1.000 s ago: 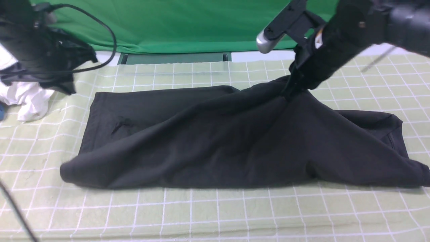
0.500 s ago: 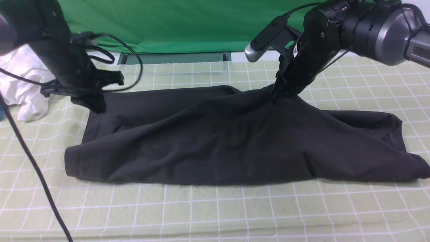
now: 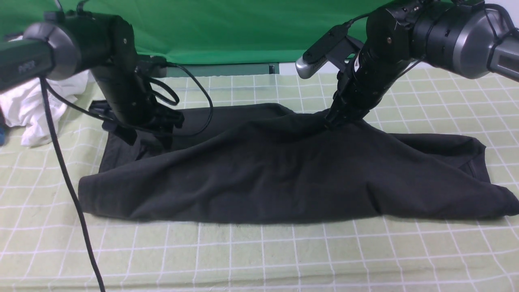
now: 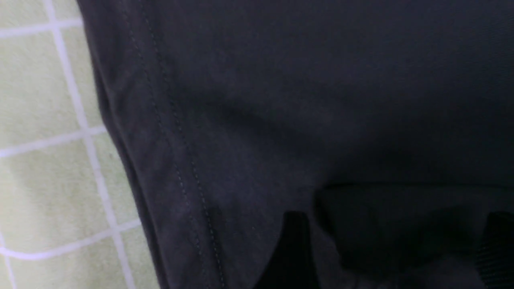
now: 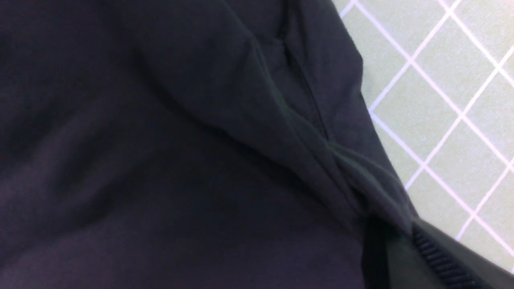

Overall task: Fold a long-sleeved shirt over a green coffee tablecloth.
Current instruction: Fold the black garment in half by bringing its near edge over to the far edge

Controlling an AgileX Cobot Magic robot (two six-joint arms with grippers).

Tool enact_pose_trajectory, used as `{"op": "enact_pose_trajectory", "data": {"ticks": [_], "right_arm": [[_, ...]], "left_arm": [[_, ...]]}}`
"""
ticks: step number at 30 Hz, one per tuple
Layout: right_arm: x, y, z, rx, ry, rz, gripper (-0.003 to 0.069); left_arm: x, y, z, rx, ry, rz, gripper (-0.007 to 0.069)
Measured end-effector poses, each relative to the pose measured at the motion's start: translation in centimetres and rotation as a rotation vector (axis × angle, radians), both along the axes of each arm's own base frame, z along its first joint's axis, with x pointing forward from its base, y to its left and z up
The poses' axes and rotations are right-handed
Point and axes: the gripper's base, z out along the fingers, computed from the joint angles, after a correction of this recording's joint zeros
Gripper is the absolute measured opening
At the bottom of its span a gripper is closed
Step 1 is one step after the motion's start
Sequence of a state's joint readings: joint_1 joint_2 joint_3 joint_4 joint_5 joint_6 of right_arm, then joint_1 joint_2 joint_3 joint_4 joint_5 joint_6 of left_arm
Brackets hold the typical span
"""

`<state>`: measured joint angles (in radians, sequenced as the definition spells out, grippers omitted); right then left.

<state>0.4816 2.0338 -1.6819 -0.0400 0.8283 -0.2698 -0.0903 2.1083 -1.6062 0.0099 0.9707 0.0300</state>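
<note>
Our right gripper [image 3: 330, 121] is closed on a raised fold of the large black soft-knit long-sleeved shirt [image 3: 284, 174], right of centre in the front view. Our left gripper [image 3: 151, 136] has its jaws wide apart, low over the shirt's upper left part. The shirt lies spread across the pale yellow-green tablecloth [image 3: 259, 259] with white grid lines.

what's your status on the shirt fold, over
Right gripper shut on black shirt, far edge. Left gripper open at its left end. White garment lies aside, far left.

Black left arm [image 3: 113, 81] and right arm [image 3: 389, 61], grey-banded, trailing cables [image 3: 69, 182].
</note>
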Motion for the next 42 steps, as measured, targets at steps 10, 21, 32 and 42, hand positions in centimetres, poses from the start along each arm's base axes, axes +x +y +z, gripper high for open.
{"op": "enact_pose_trajectory", "data": {"ticks": [10, 21, 32, 42], "right_arm": [[0.0, 0.0, 0.0, 0.002, 0.001, -0.001, 0.0021], [0.3, 0.2, 0.3, 0.024, -0.035, 0.003, 0.0022], [1.5, 0.9, 2.0, 0.084, -0.152, 0.017, 0.0022], [3.0, 1.7, -1.1, 0.102, -0.179, 0.029, 0.0111]], "left_arm": [[-0.2, -0.1, -1.0, -0.003, 0.055, -0.005, 0.0066], [1.8, 1.3, 6.6, 0.138, -0.201, 0.024, 0.0022], [3.1, 4.8, 7.7, 0.125, -0.278, 0.136, 0.0022], [4.5, 5.0, 3.9, 0.119, -0.248, 0.134, 0.0027]]}}
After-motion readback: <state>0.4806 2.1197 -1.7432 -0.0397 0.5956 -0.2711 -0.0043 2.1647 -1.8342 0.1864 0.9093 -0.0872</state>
